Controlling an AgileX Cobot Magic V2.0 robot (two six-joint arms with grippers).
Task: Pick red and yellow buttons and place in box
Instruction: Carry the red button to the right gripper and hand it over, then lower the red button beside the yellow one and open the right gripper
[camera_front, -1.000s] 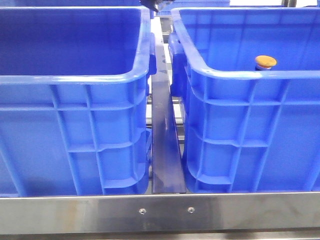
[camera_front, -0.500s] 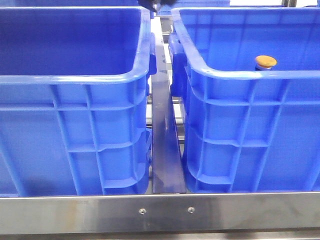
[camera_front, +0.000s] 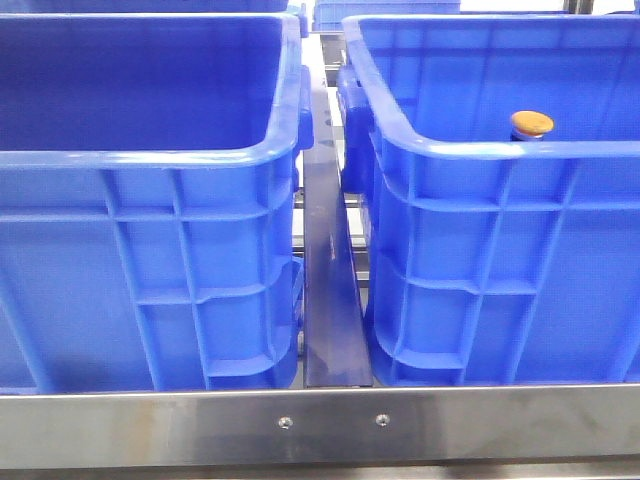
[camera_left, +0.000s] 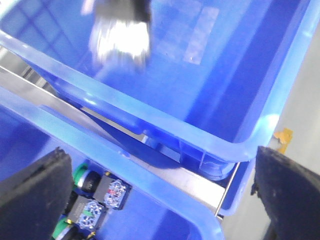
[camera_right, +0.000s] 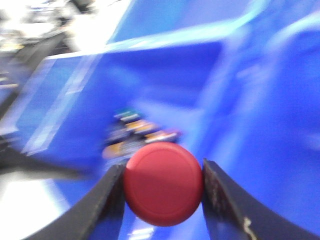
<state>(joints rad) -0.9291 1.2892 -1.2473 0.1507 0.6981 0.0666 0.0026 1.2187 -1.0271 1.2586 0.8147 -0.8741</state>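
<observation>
change: dark arm tip seen at the top of the front view a second ago is gone | right tool (camera_right: 162, 187): closed on red button (camera_right: 163, 183), blurred | left tool (camera_left: 165, 195): wide open, empty | yellow button (camera_front: 531, 123): inside right box (camera_front: 480, 150) | judgement: red one in transit, yellow may already be placed

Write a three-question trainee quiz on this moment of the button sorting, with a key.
1. True or false: the right gripper holds the red button.
2. Which crate, in the front view, shows the yellow-orange button above its rim: A left, B right?
3. Fill in: the left gripper is ____, with nothing between its fingers.

Key: 1 true; 2 B; 3 open.
</observation>
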